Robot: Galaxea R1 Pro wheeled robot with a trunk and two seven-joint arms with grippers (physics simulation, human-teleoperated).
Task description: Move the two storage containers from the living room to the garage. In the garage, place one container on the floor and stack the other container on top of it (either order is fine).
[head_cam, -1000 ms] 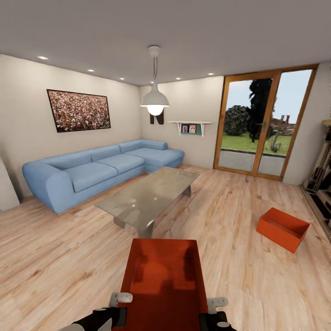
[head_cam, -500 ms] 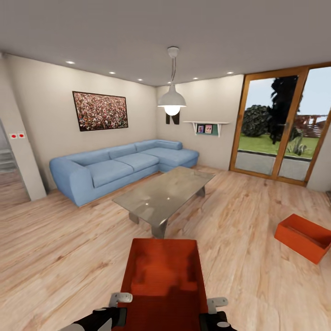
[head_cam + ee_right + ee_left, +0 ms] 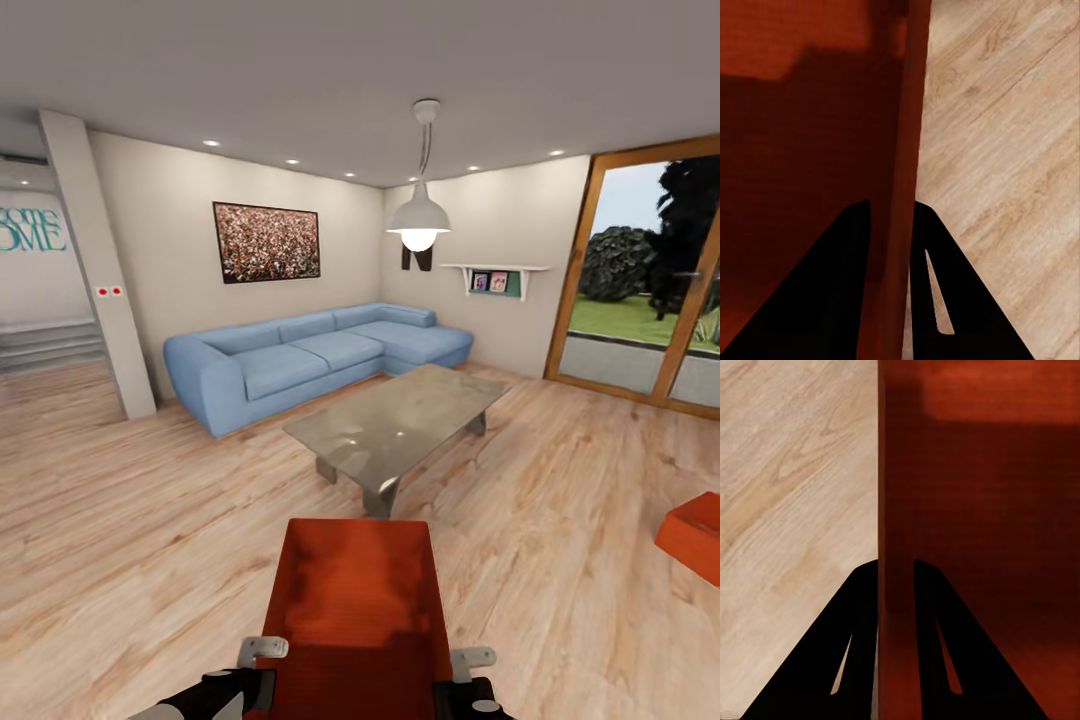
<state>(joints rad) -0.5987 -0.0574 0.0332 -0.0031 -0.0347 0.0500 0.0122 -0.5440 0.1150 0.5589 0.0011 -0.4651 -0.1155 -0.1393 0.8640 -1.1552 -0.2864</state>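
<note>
Wood plank floor (image 3: 150, 520): light, pale grain, running through the living room into the area at far left.

Standing directly on it:
- blue corner sofa (image 3: 300, 365), against the back walls;
- glass-topped table (image 3: 400, 425) on grey legs, just in front of the sofa;
- orange-red storage container (image 3: 695, 535), at the right edge of the head view, partly cut off, well apart from the table;
- white pillar (image 3: 100, 270), left of the sofa.
</note>
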